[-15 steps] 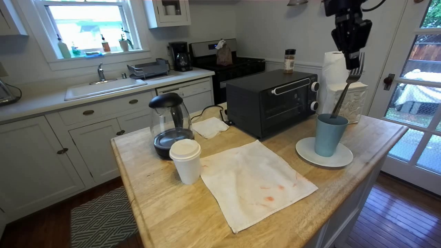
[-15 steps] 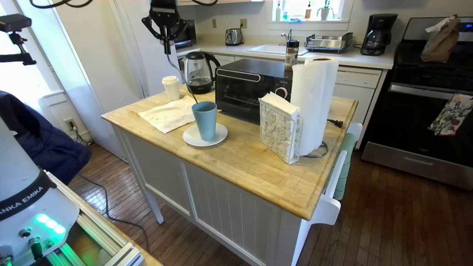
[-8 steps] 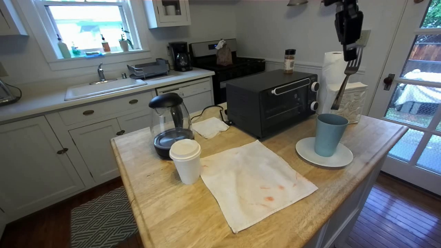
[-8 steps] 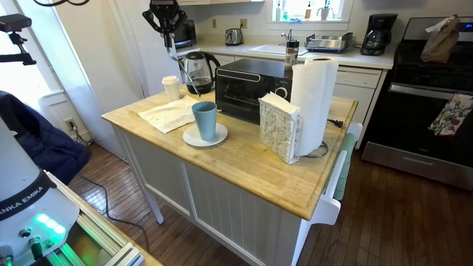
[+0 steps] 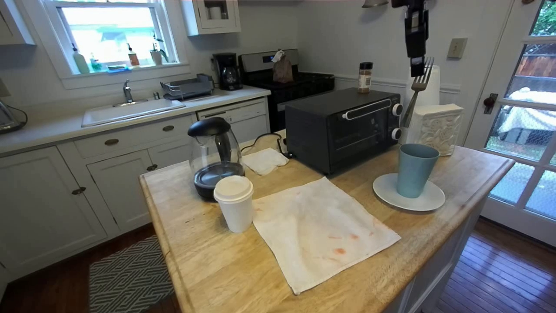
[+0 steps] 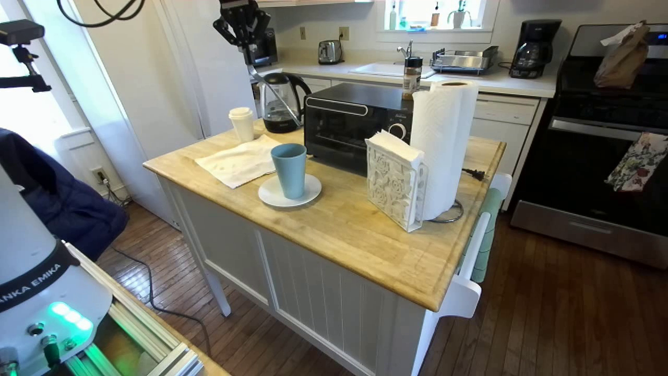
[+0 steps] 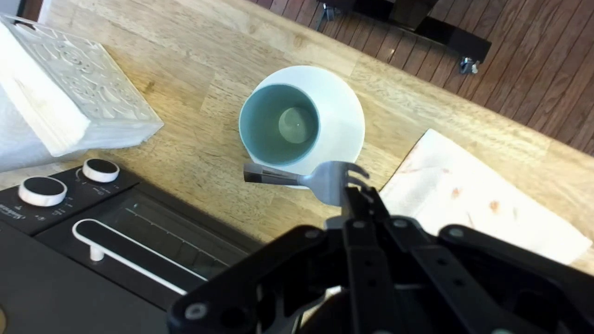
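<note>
Your black fingers are closed on the metal fork, pinching it by its tined end, so the smooth, shiny handle slants downward with its tip free in the air. You hold it above the kitchen island, a pale wooden top with visible grain and a moulded rim; the handle's tip hangs higher than the blue cup and apart from it. That cup, matte and tapered, stands upright on a round white plate near the long edge facing your robot base.

A creased, off-white cloth with orange-red smudges lies between the plate and a lidded white paper cup by one short edge. Near that edge's far corner you have a rounded glass kettle with a black lid. The boxy dark toaster oven sits toward the middle. Toward the opposite short edge stand the rose-patterned napkin holder and the soft, textured paper towel roll.
</note>
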Tool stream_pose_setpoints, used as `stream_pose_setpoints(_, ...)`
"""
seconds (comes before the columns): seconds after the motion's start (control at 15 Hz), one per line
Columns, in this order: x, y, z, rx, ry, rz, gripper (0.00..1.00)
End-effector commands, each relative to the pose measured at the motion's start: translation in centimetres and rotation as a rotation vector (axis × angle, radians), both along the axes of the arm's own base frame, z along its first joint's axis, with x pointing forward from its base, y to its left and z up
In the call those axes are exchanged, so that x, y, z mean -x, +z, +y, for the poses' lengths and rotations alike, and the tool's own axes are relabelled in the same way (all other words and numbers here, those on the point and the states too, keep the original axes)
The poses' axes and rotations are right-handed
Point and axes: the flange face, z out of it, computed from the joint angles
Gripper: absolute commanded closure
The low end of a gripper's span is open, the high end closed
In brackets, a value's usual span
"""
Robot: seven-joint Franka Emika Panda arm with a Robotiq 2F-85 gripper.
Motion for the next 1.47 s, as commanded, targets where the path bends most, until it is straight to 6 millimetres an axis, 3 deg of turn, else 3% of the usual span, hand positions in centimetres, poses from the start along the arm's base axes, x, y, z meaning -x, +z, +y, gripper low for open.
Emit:
stream_pose_setpoints(0.0,-0.7,-0.2,1.1,0.081,-0.017,-0.064,0.99)
stream_pose_setpoints(0.33,-1.4,-2.0,2.7,0.156,-0.047,-0.082,0.99)
stream_pose_setpoints(1.4,-4.2,-12.4,6.1,0.274,-0.162,-0.153,0.99)
